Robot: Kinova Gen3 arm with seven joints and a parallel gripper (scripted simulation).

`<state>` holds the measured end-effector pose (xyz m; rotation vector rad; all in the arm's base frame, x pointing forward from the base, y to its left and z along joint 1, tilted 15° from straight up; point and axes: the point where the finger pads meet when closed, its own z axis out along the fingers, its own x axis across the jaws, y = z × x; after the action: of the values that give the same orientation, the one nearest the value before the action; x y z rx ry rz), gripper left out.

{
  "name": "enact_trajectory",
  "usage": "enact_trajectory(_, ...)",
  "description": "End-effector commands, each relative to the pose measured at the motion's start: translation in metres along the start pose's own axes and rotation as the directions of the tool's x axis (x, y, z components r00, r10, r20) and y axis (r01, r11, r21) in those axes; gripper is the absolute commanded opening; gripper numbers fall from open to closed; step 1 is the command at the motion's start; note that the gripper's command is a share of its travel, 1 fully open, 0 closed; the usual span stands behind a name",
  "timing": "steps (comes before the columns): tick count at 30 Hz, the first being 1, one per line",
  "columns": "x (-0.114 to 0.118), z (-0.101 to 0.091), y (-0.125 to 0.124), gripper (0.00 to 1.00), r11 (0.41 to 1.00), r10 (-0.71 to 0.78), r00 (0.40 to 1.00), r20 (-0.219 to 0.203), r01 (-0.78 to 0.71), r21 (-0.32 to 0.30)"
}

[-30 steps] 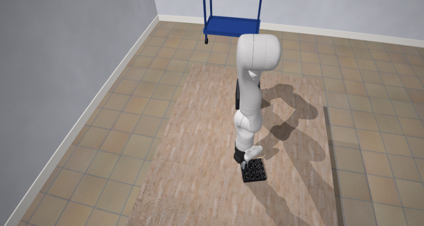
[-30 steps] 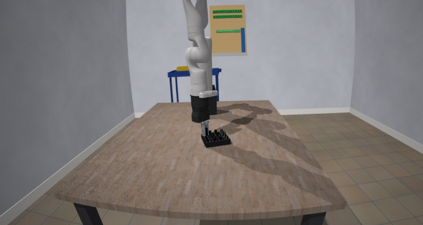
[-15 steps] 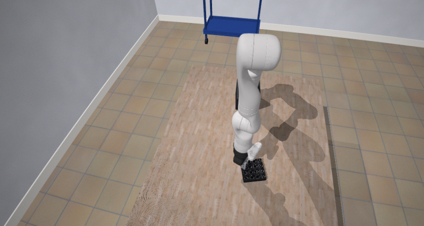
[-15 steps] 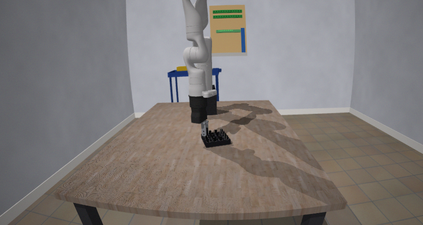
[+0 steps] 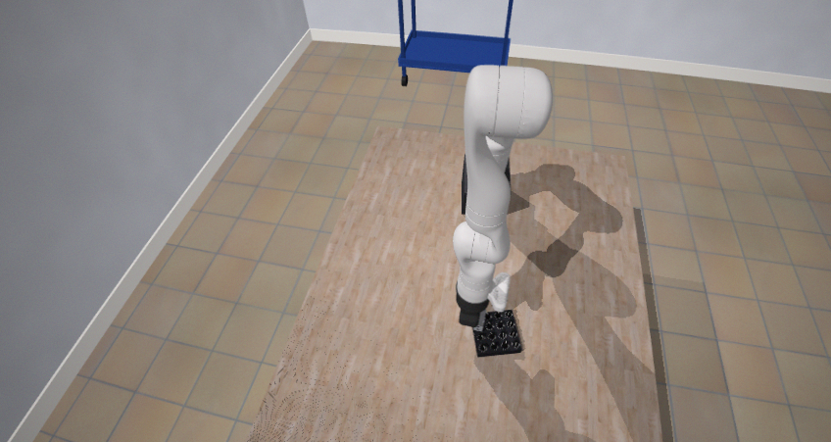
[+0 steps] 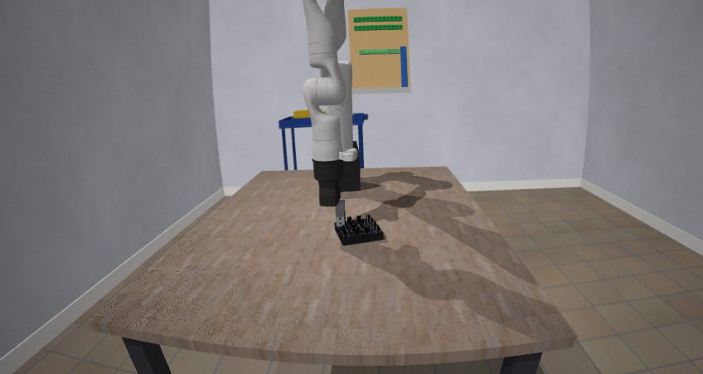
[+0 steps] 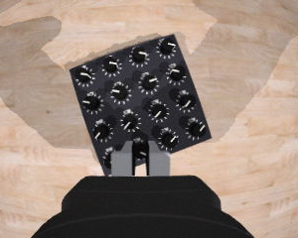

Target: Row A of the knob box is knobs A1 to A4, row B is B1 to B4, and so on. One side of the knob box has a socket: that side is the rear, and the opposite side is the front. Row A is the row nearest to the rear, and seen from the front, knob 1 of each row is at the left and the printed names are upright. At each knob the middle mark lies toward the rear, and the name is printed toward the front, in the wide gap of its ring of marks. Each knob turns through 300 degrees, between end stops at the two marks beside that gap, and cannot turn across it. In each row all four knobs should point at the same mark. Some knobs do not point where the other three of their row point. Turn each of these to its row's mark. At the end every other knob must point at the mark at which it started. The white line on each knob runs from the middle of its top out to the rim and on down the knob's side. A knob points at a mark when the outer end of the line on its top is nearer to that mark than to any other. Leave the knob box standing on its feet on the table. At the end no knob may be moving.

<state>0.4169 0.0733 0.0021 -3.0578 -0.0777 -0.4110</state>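
Claw (image 5: pixel 477 328) (image 6: pixel 340 225) (image 7: pixel 140 153) closed on a knob (image 7: pixel 139 151), wooden table (image 5: pixel 378 263) (image 6: pixel 246 281) (image 7: pixel 268 198), tiled floor (image 5: pixel 204 320) (image 6: pixel 542 222), blue cart (image 5: pixel 431 64) (image 6: pixel 296 123)

On both sides of the fingers, the way was crowded by neighbouring knobs (image 7: pixel 168 139) (image 7: pixel 108 159), one partly covered.

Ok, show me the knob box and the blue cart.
knob box (image 5: pixel 479 353) (image 6: pixel 362 240) (image 7: pixel 105 174): top, exterior and wrist views, front or edge casing
blue cart (image 5: pixel 455 50) (image 6: pixel 361 146): top view, lower shelf; exterior view, leg

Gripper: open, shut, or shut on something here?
Shut on a knob, it seems: in the wrist view the gripper's fingers flank it closely, though contact itself is hard to see.
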Motion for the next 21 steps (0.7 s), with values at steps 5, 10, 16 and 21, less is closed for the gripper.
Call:
enact_trajectory(5,-0.0008,-0.0003,-0.0014,0.30,0.992,-0.126,0.992,0.006,0.126,0.002)
enact_trajectory(10,-0.0008,-0.0003,-0.0013,0.30,0.978,-0.209,0.978,0.006,0.209,0.002)
enact_trajectory(16,-0.0008,-0.0003,-0.0012,0.30,0.959,-0.283,0.959,0.006,0.283,0.002)
enact_trajectory(21,-0.0015,-0.0002,-0.0011,0.30,0.951,-0.309,0.951,0.007,0.309,0.003)
